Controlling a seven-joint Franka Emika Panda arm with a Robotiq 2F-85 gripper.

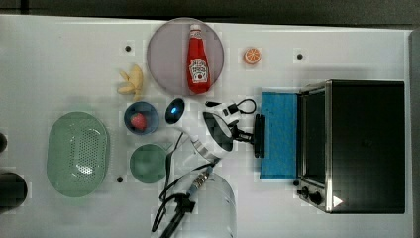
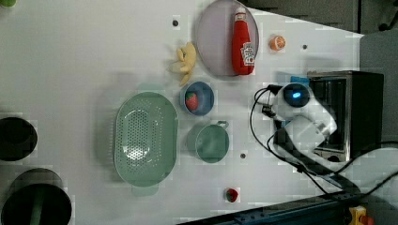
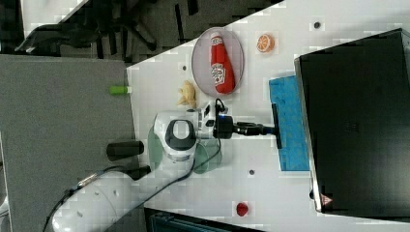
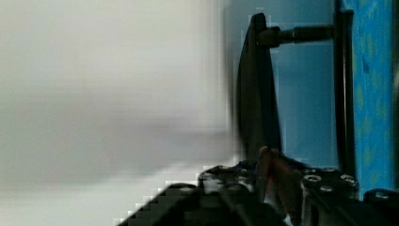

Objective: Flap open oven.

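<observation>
From the top view's left, I have my tool (image 1: pixel 246 135) closed on the handle (image 1: pixel 259 135), holding the blue door (image 1: pixel 279 135) flapped down flat in front of the oven (image 1: pixel 364 146). The oven sits at the bench's (image 1: pixel 59 59) right end, mouth toward the arm, so the pull looks about finished.

the three off-arm views are bright and evenly lit from overhead; the white table (image 1: pixel 69 54) nearly washes out, with blocky compression patches around every object. shadows are soft and short: in the top view a faint grey one spreads from the green colander (image 1: pixel 78 153) toward 12 o'clock. the oven (image 1: pixel 364 146) top reads as flat black with no detail, apart from a small glint at its 7 o'clock corner. the wrist view is dimmer and heavily blurred: its half toward 9 o'clock is a smeared grey-white gradient, while the dark bar handle (image 4: pixel 256 94) and blue door (image 4: pixel 371 89) toward 3 o'clock are soft-edged.
</observation>
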